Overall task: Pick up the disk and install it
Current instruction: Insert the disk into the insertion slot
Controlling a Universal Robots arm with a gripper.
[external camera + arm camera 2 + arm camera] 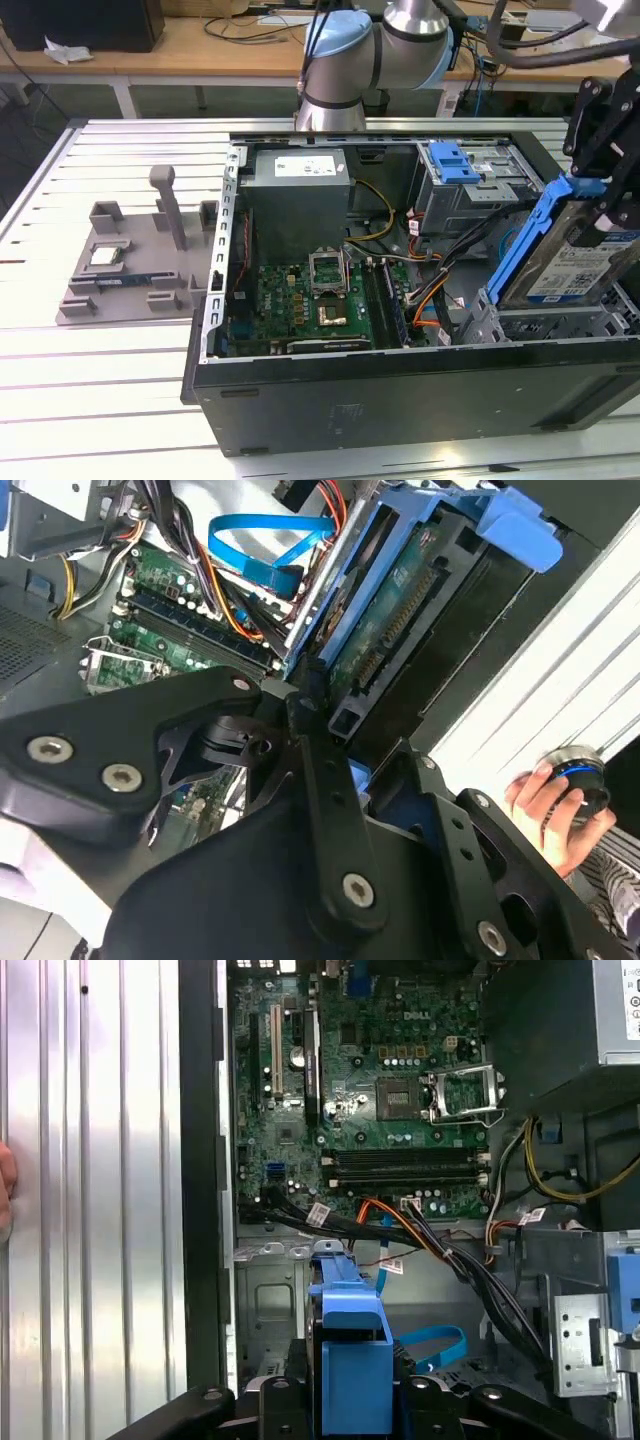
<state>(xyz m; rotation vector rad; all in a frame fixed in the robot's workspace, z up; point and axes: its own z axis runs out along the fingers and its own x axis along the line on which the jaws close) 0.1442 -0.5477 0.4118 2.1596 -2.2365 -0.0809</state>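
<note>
Gripper (604,200) clamps the disk (572,265), long axis steeply tilted, top toward the exterior view's right, over the computer case (400,400)

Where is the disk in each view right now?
Exterior view: the disk tilted over the case, exterior view's right.
Second wrist view: its green underside, beside the blue cable.
First wrist view: its blue bracket, edge-on, close to camera.
Shared landmark: green motherboard.
</note>
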